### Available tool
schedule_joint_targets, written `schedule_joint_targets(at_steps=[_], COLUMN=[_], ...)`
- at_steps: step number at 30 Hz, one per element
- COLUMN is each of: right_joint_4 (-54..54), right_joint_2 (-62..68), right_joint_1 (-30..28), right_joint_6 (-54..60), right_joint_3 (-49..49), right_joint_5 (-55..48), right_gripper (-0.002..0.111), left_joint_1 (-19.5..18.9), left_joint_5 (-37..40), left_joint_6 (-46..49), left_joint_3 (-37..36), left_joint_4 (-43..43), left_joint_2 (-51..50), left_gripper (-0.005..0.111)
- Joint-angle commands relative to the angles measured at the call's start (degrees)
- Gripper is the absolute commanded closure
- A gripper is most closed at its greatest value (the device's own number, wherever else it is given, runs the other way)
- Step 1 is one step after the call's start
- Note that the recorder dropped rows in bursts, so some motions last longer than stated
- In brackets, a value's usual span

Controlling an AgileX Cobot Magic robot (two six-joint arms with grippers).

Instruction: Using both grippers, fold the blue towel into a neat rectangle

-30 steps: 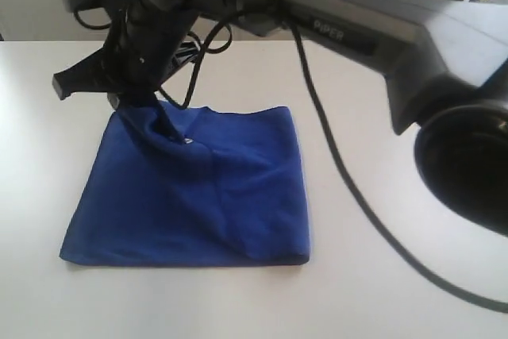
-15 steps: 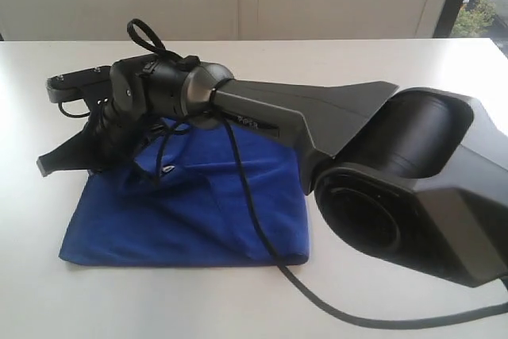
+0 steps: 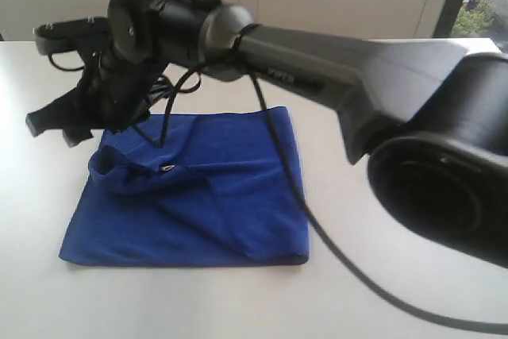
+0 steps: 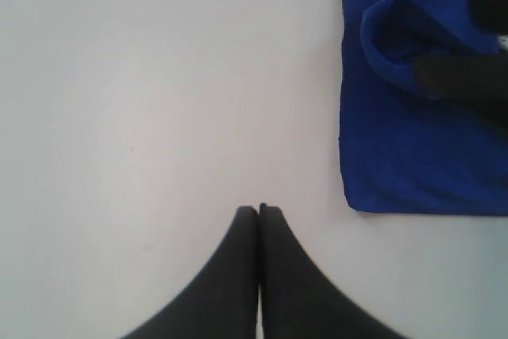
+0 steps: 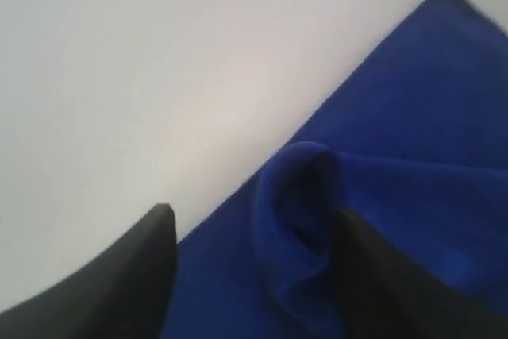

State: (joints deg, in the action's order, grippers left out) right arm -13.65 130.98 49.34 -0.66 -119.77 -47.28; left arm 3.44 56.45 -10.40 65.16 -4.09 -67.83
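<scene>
White worktop (image 3: 159,299) carries the folded towel (image 3: 230,212), one corner rucked up. Right tool (image 5: 254,220) gapes empty over that ruck; left tool (image 4: 259,210) is pinched together, off the cloth.

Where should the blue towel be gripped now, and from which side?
Grip the blue towel at its puffed, rolled-over corner, coming down from above. That corner stands up off the table while the rest lies flat, so jaws can straddle it. The open right tool sits over it.

Black arm (image 3: 333,69) carries a looping black cable (image 3: 272,129).
</scene>
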Motion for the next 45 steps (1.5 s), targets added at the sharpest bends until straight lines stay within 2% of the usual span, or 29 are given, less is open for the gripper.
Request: schedule_joint_targets(at_steps=[1,5,9,15,24,36,45], right_joint_4=[10.3,17.4,18.7,20.9,23.8,26.6,27.2], right_joint_2=[-2.7,-1.2,1.3,6.0,9.9,10.4,8.7], right_joint_1=[-3.9,-8.7,-13.1,-18.2,-21.8,-26.2,-28.5], right_joint_6=[0.7,0.7,0.7,0.7,0.7,0.7,0.7], right_joint_3=[-0.1,-0.1,-0.1,-0.1,-0.1,1.8,7.5], right_joint_5=[-7.9,-13.8,-12.8,-10.8,-8.7,-22.7,-22.7], right_gripper=[0.070,0.096,0.107,0.108,0.108,0.108,0.108], left_joint_1=[0.1,0.1,0.1,0.1,0.1,0.1,0.1], left_joint_5=[0.6,0.6,0.6,0.6,0.6,0.6,0.5], left_joint_6=[-0.1,-0.1,-0.1,-0.1,-0.1,-0.1,-0.1], left_joint_3=[-0.1,-0.1,-0.1,-0.1,-0.1,-0.1,-0.1], left_joint_4=[0.2,0.2,0.2,0.2,0.2,0.2,0.2], left_joint_2=[0.5,0.5,0.5,0.5,0.5,0.5,0.5], left_gripper=[0.107,0.107,0.107,0.107,0.107,0.107,0.107])
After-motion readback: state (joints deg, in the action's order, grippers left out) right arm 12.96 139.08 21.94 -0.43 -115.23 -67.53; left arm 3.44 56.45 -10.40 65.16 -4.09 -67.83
